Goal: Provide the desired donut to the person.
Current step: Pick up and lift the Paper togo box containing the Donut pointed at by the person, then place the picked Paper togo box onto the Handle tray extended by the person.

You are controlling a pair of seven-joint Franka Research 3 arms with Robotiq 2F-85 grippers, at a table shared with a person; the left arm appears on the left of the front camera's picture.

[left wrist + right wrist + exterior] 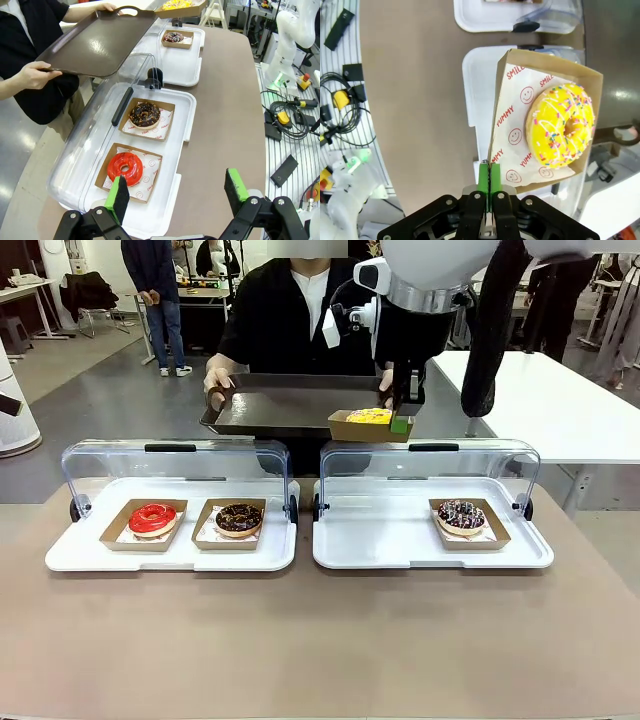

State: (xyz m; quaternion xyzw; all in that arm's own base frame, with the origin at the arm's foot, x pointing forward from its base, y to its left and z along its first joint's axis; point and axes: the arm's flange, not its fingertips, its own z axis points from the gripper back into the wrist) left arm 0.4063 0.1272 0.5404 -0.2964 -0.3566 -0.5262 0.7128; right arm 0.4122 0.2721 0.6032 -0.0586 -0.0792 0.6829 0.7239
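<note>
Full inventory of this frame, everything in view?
Brown table: 1, near side.
White display cases: 2, clear lids raised, side by side on table.
Red-glazed donut: 1, red, left case.
Chocolate-iced donuts: 2, brown, one per case.
Dark brown serving tray: 1, beyond cases.
Yellow-iced sprinkled donut: 1, yellow, in brown cardboard boat over serving tray's corner.
Person's hands: 2, holding serving tray.
Left pincer: 1, open, by left case.
Right pincer: 1, shut on boat's edge.

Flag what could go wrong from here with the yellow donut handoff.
1. The right end effector pinches just one rim of the cardboard tray; the yellow donut sits off to the side, so it may sag or slip.
2. It hangs over the serving tray corner; released there, it might tip off.
</note>
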